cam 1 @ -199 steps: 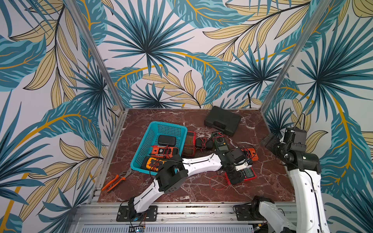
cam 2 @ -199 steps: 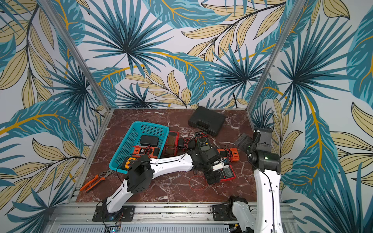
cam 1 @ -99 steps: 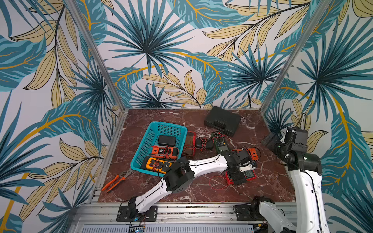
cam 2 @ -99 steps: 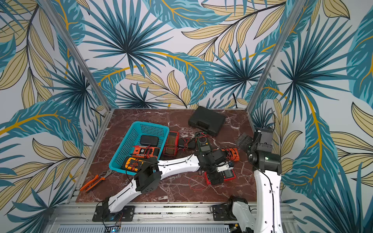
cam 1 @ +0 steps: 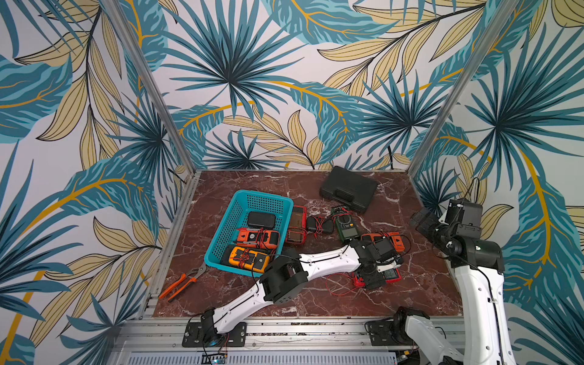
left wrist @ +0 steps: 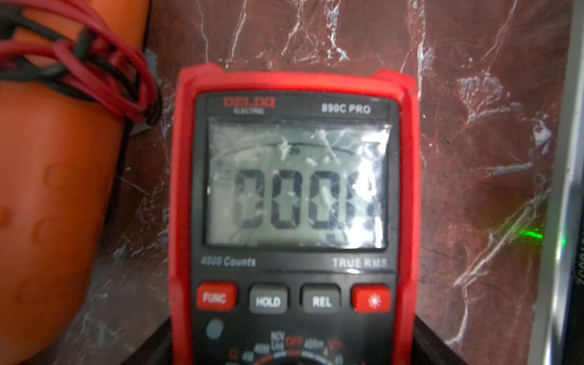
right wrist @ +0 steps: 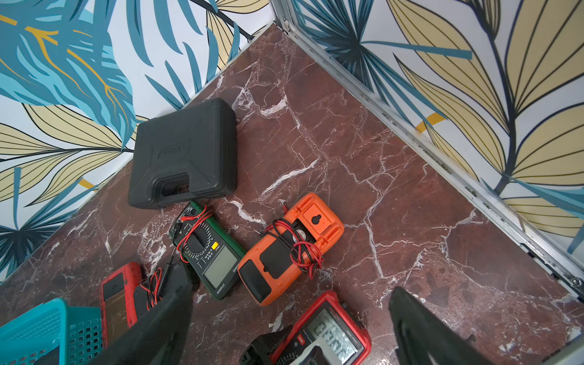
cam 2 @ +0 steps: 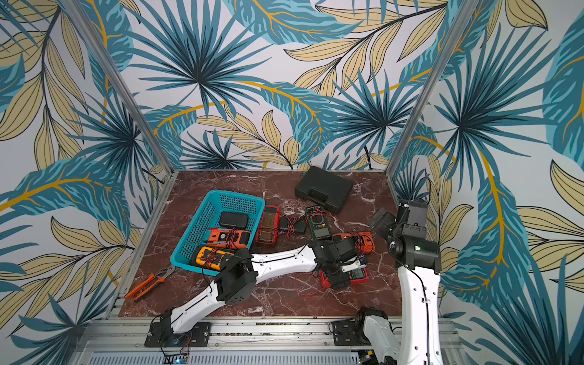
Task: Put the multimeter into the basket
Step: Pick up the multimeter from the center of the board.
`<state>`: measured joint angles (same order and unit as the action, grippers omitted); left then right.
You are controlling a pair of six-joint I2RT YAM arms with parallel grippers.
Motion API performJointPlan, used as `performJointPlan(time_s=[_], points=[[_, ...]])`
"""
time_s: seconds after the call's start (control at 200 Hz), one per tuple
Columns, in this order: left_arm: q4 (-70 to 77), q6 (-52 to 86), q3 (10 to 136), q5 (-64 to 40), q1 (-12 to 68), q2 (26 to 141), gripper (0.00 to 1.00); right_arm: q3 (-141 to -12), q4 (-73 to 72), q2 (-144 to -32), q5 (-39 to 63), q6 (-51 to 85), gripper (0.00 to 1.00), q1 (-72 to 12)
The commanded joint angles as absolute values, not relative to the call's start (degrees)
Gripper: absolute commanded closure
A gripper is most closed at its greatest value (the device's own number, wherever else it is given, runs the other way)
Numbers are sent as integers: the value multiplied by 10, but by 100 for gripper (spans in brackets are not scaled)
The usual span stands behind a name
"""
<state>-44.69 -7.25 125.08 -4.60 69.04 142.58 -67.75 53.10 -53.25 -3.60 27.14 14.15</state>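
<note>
- In both top views, finds the left tool down over the red meter at the lower right of the desk, lower and further right than a second ago.
- Leaves the basket well apart at centre left, already carrying other meters but not this one.
- Keeps the right tool raised at the right edge, no change there.
- In the left wrist view, fills the frame centre with the red meter, flat on the desk with its display up.
- Shows dark fingers at the lower corners, just beside both of its sides and closing in from wide.
- Cannot tell whether pressing yet.
- Puts an orange meter close at the left.
- In the right wrist view, shows the right tool spread wide and empty, with the red meter at bottom centre.
- Suggests a grasp under way, with the lift and carry to the basket not yet done.
</note>
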Motion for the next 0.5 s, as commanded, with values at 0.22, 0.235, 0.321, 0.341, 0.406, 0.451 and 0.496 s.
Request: performJointPlan(time_s=[0.22,0.235,0.321,0.341,0.406,0.451,0.496], points=[[-385,-74,1114,74,681,1276,100,-679,541,-520,-18,265,1,144],[-378,-72,1106,77,682,1266,100,-681,541,-520,-16,265,0,144],[-338,-51,1053,102,679,1210,100,-695,541,-520,-2,263,0,144],[-331,-43,1043,108,678,1197,100,-698,541,-521,1,262,1,144],[-317,-15,1015,130,673,1161,100,-711,542,-524,19,260,1,144],[-307,4,996,151,669,1136,100,-718,542,-526,30,259,0,144],[-296,27,978,180,666,1112,100,-724,543,-526,40,257,0,145]])
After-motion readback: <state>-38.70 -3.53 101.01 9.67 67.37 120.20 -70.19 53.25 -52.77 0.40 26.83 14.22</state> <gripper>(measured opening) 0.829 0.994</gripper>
